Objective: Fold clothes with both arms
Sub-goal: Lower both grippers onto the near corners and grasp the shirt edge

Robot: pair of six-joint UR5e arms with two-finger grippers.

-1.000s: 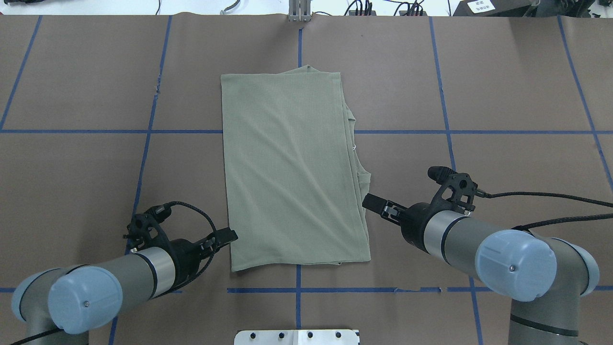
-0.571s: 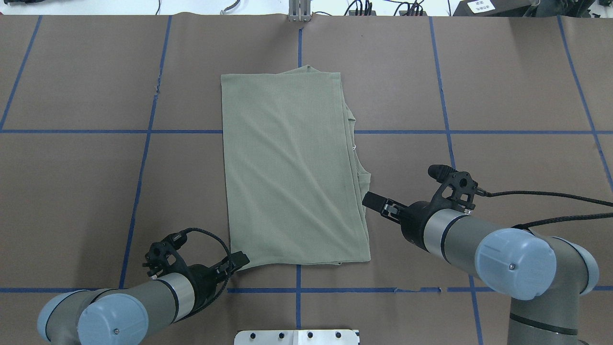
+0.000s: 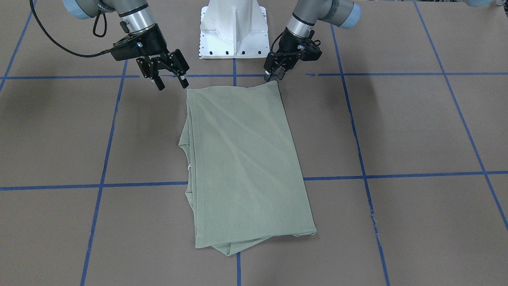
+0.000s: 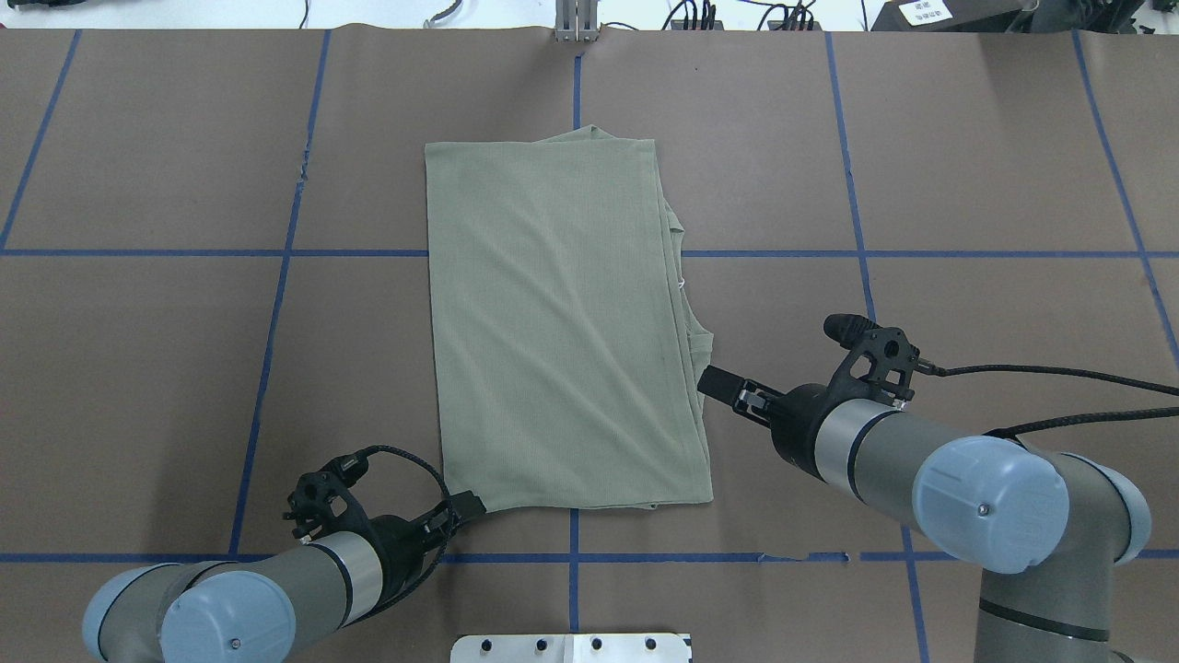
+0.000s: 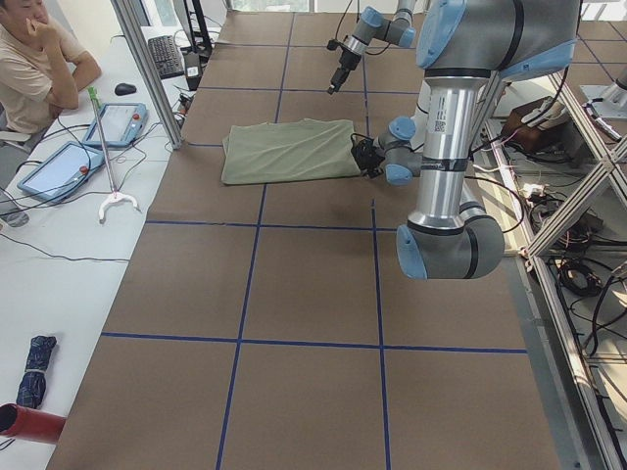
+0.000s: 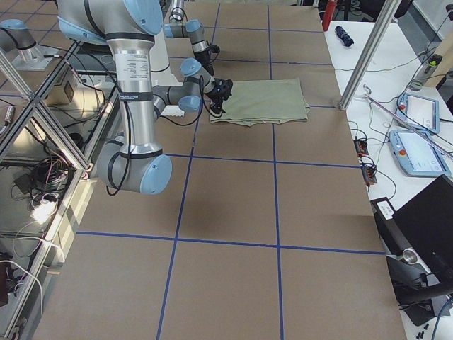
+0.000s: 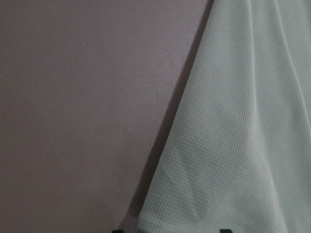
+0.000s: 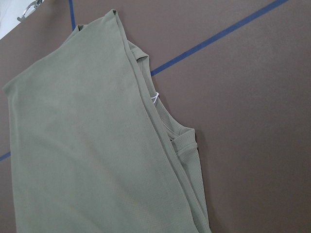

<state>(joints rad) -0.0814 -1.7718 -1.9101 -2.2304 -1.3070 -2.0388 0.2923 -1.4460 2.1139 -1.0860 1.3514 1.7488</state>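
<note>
- We are finding the shirt (image 4: 562, 322) lying flat on the table (image 4: 967, 184) as a long folded rectangle. Its long axis is running straight away from the robot, with one short hem facing the base.
- We are seeing the left gripper (image 4: 465, 506) sitting right at the near left corner of that hem. In its wrist view the two fingertips are showing moderately apart with the cloth's corner lying between them, so it is parted and not yet pinching.
- We are seeing the right gripper (image 3: 171, 83) with its jaws spread wide and gripping nothing. It is hanging just off the shirt's right long edge, near the matching near corner, and it is looking raised above the table.
- We are judging that the left arm is the nearer to its grasp. The right one is needing to come down and inward to its corner.
- We are expecting the fold to run along the long axis, with the near hem carried toward the far end.
</note>
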